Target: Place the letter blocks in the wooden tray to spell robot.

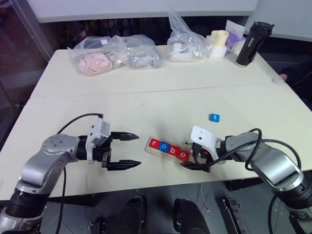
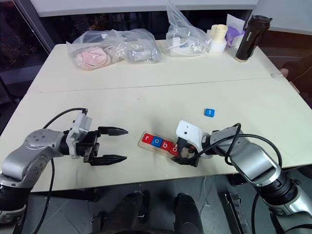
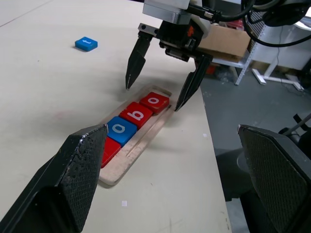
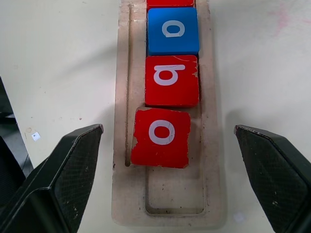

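Four blocks in tray; last "o" skewed. Right gripper wide, empty; "t" fit is risked.

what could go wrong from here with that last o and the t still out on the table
1. The second red o block sits crooked in the wooden tray, one edge over the slot's rim; it may crowd the empty end slot.
2. The right gripper hangs open right over that tile, so withdrawing could nudge it or shift the tray.
3. The blue t block lies apart on the table; squeezing it in beside a skewed o may jam.
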Action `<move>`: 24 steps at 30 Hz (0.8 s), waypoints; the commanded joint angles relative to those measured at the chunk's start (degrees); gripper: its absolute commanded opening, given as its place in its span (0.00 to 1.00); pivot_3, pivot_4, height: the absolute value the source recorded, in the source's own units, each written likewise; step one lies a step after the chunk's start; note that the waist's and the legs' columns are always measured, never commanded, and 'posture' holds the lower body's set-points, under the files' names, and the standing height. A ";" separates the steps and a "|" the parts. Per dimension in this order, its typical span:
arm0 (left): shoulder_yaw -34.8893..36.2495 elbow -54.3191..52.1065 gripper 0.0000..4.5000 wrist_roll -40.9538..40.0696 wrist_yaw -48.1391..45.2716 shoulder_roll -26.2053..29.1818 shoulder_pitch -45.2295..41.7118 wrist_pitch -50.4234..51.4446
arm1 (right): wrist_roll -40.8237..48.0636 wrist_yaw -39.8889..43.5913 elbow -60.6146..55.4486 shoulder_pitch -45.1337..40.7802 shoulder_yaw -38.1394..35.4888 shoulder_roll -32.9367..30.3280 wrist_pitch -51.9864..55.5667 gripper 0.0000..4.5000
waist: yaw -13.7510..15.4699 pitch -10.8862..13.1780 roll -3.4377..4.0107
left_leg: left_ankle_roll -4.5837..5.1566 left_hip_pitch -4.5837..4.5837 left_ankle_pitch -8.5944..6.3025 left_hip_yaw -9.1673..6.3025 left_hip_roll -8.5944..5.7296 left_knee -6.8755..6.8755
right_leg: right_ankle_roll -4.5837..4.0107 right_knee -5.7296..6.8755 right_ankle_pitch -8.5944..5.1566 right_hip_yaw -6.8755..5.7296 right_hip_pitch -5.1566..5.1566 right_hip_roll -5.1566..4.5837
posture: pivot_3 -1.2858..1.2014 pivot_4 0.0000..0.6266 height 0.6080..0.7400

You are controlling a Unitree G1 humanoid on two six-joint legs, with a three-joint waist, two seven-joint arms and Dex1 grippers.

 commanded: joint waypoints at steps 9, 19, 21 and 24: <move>0.48 -0.52 1.00 -0.47 -0.08 -0.11 -0.83 -0.68 | -3.07 -1.09 2.48 -2.01 1.05 -0.72 -4.93 0.99 | 0.00 0.00 0.00 | 0.00 0.00 0.00 0.00 0.00 0.01 | 0.00 0.01 0.00 -0.02 0.00 0.01 | 0.52 0.24 0.88; 0.62 -0.64 1.00 -0.51 0.16 -0.12 -0.87 -0.59 | -6.26 0.77 5.74 -2.43 2.58 -1.42 -10.14 0.99 | -0.02 0.00 0.00 | 0.00 0.00 0.00 0.01 0.00 0.02 | 0.00 0.03 0.00 -0.06 0.00 0.02 | 0.52 0.24 0.88; 0.63 -0.71 1.00 -0.56 0.21 -0.14 -0.85 -0.55 | -6.58 1.16 6.01 -2.41 2.53 -1.37 -10.51 0.99 | -0.02 0.00 0.00 | 0.00 0.01 0.00 0.01 0.00 0.02 | 0.00 0.03 0.00 -0.06 0.00 0.03 | 0.52 0.24 0.88; 0.56 -0.72 1.00 -0.51 0.26 -0.20 -0.89 -0.59 | -7.52 1.99 7.03 -2.58 2.73 -1.64 -11.94 0.99 | -0.02 0.00 0.00 | 0.00 0.01 0.00 0.01 0.00 0.02 | 0.01 0.03 0.00 -0.06 0.01 0.03 | 0.52 0.24 0.88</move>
